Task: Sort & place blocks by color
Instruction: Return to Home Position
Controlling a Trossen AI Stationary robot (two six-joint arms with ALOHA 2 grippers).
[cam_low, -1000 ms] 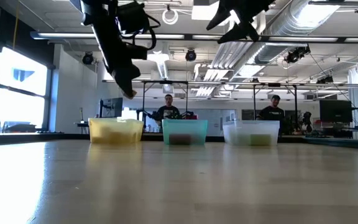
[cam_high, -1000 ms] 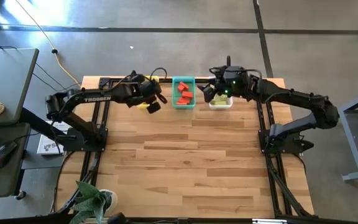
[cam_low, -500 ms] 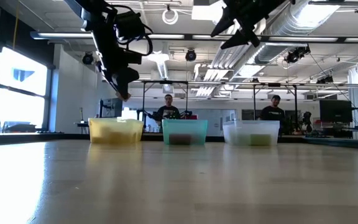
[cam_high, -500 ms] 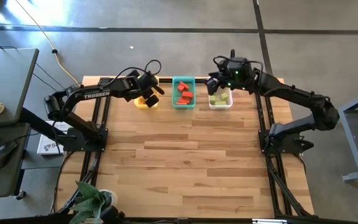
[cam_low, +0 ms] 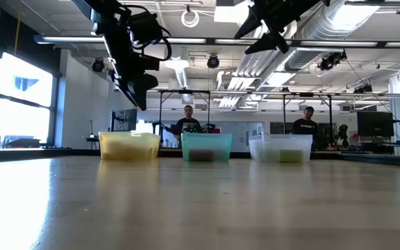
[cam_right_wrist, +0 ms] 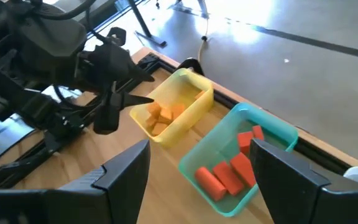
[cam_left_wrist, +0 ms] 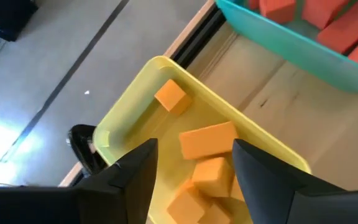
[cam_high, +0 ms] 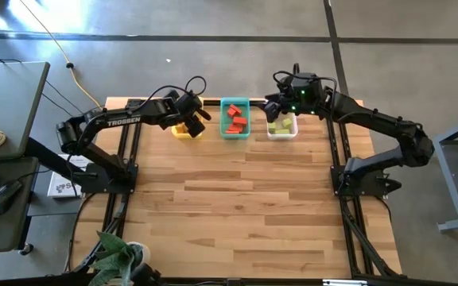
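Orange blocks (cam_left_wrist: 209, 140) lie in the yellow bin (cam_high: 183, 131), red blocks (cam_high: 236, 121) in the teal bin (cam_high: 234, 105), and light green blocks (cam_high: 281, 125) in the clear bin (cam_high: 283, 132). The three bins stand in a row by the table's far edge. My left gripper (cam_left_wrist: 194, 149) hangs open above the yellow bin, slanting down, with nothing between its fingers. My right gripper (cam_right_wrist: 199, 146) is open and empty, high above the clear bin's left side (cam_high: 270, 111).
The wooden table (cam_high: 245, 206) stretches bare from the bins to the near edge. A potted plant (cam_high: 118, 254) stands at the near left corner. Two people (cam_low: 188, 121) show in the room beyond the bins.
My left gripper has moved toward the far edge over the yellow bin, rolled a little and opened; the orange bit seen at its fingertips earlier is gone from them. My right gripper has swung toward the far edge, uncovering the clear bin.
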